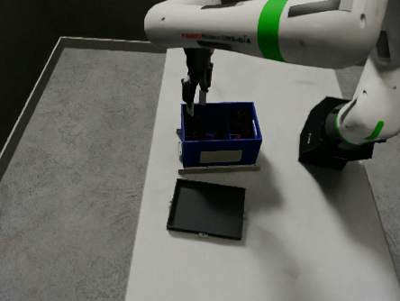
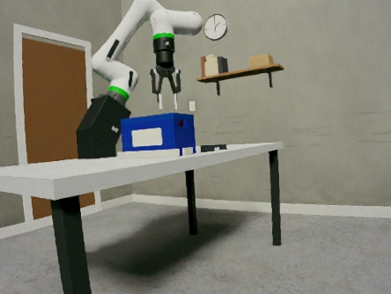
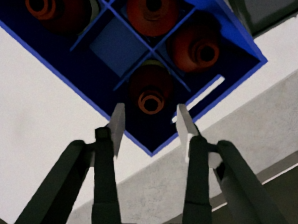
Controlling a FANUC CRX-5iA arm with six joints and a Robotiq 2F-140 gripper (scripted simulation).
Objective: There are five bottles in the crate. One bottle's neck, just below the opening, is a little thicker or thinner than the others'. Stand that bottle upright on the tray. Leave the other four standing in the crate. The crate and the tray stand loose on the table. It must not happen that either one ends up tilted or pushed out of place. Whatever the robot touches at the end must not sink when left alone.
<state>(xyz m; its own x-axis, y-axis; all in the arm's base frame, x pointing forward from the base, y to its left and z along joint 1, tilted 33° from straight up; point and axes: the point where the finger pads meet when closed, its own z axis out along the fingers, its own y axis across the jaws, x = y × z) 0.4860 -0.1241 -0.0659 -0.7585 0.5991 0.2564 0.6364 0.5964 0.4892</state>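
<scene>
Hovering above the crate's rim (image 1: 221,141) (image 2: 147,116) (image 3: 55,71)

Arm (image 1: 315,33) (image 2: 125,33): white, rounded links; green bands; dark inset panels; small dark screw recesses; red and dark lettering on the link above the tool (image 1: 196,83) (image 2: 166,85) (image 3: 152,132). Base: black, angular, small pale marking. Tool: black linkages, slim pale grey fingertips (image 2: 160,102). Dark cylindrical wrist (image 2: 165,52) directly above it.
</scene>
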